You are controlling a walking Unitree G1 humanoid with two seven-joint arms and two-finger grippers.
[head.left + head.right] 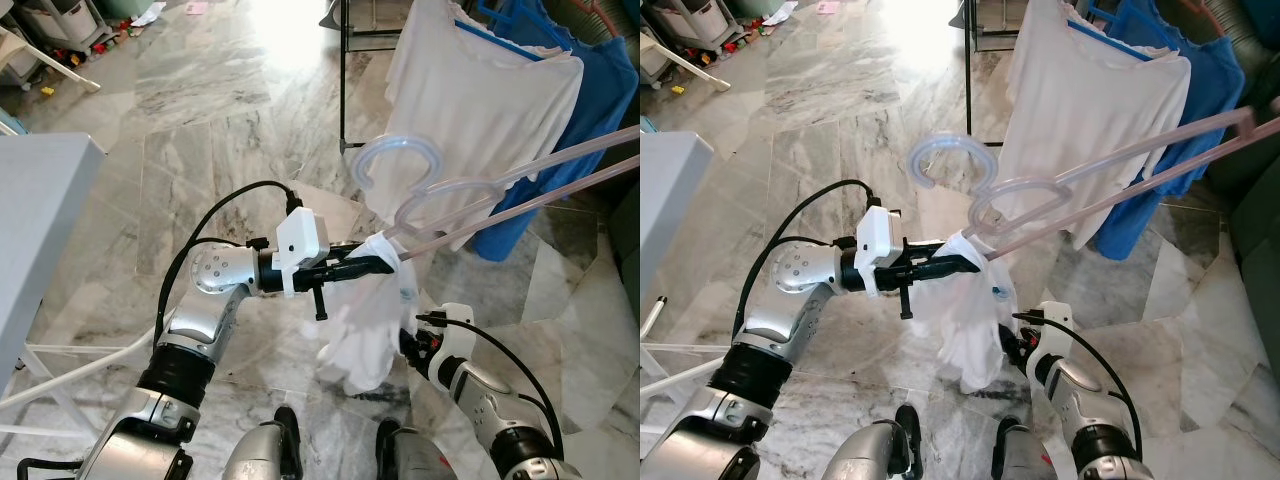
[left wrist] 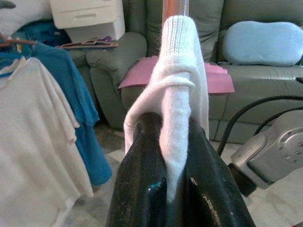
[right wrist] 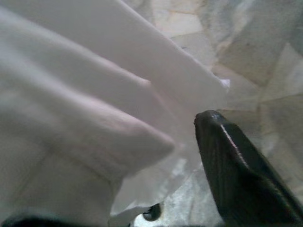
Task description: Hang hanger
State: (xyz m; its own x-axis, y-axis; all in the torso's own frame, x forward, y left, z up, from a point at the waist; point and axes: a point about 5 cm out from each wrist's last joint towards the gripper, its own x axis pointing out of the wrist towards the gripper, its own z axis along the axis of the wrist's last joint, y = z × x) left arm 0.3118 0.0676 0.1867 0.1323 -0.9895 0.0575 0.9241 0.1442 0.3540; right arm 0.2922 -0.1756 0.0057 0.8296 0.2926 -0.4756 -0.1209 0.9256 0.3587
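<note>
A clear, pinkish plastic hanger floats at mid-height, its hook curling to the left and its arms running up to the right. My left gripper is shut at the hanger's near end, pinching a white garment that hangs crumpled below it. In the left wrist view, white knit cloth is squeezed between the two black fingers. My right gripper is lower, against the garment's bottom right side. Its fingers stand wide apart with white fabric between them.
A black clothes rack behind holds a white T-shirt and a blue shirt on hangers. A grey table stands at the left. A green sofa is beyond. Marble floor lies open ahead on the left.
</note>
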